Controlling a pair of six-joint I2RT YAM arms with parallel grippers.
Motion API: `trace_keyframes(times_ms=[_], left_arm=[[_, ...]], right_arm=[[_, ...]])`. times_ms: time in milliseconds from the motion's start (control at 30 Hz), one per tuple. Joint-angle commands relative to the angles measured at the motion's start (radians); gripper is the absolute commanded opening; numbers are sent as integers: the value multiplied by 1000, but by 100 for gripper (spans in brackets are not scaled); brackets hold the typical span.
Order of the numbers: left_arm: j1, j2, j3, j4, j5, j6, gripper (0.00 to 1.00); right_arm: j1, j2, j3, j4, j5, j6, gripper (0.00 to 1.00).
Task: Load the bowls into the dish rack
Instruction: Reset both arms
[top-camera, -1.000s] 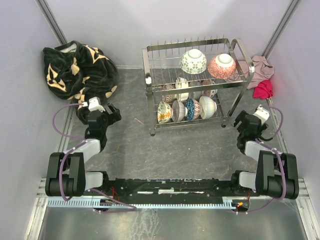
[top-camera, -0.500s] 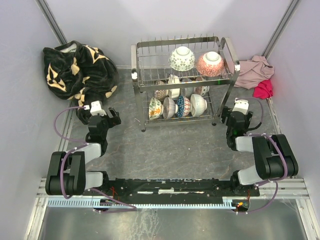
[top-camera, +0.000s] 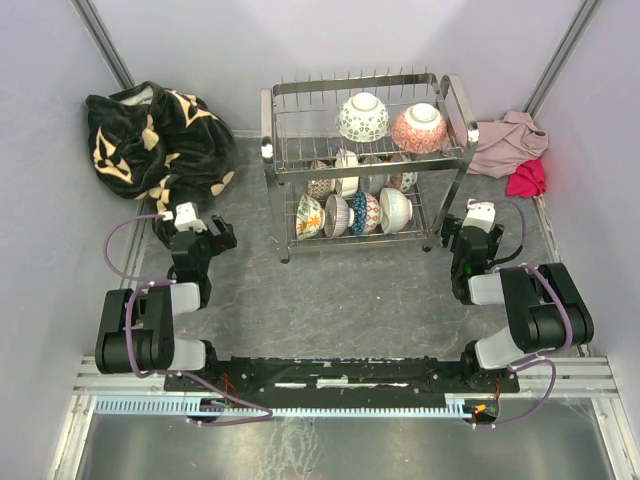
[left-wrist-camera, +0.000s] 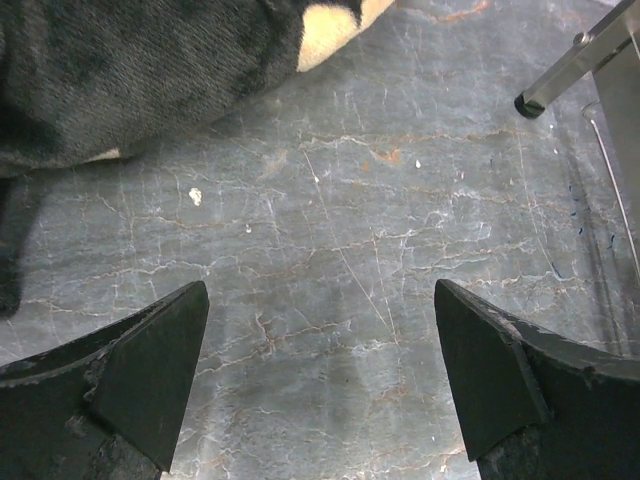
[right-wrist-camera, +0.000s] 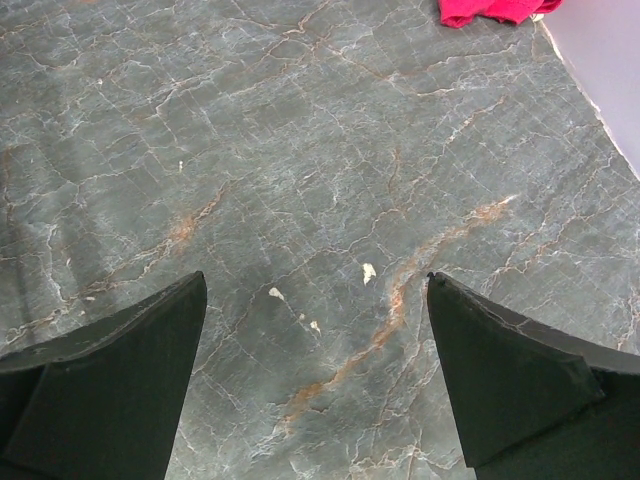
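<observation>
The left gripper (left-wrist-camera: 320, 300) is wide open and holds nothing. Its two dark fingers hang above bare worktop (left-wrist-camera: 330, 230), a grey, marbled surface with pale veins. Just past the fingers lies the edge of a black blanket (left-wrist-camera: 150, 60) with cream patches. At the far right of the wrist view, one foot (left-wrist-camera: 527, 100) of the dish rack stands on the worktop.

The right gripper (right-wrist-camera: 315, 280) is also wide open and empty, over bare worktop. A red cloth (right-wrist-camera: 490, 10) shows at the top edge of its view.

From above, both grippers sit low and well apart, one on each side of the dish rack (top-camera: 290, 130). The rack stands upright between them, towards the back of the worktop.

Bowls (top-camera: 362, 117) sit on both tiers. A green-patterned one and a pink one sit side by side on the upper tier. Several more stand on edge in a row below, with others behind them.

The blanket is heaped in the far left corner. A pink cloth (top-camera: 505, 140) lies beside the red one at the far right, just beside the rack's end handle.
</observation>
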Motion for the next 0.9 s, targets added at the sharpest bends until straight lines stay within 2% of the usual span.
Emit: trace_keyframes(times_ms=[0,67,267,367,567,633,733,867], left_arm=[[16,-48,-42,111,9,19,99],[17,-81,-91,179,-3,41,99],[16,-109,-123,216,15,54,99],[16,-137,-188,315,-13,47,99],[17,-106,-156,298,-23,71,99],[16,-75,-154,341,-45,86,99],[17,75,-185,571,-33,96,99],[17,156,-171,615,87,142,99]], right_arm=[[20,4,26,52,-18,-19,99],[20,4,27,52,-16,-17,99],[20,4,26,53,-15,-18,99],[20,4,27,51,-15,-18,99],[20,4,29,49,-18,-18,99],[20,4,30,49,-20,-18,99],[19,4,30,49,-19,-19,99],[20,4,31,46,-22,-20,99]])
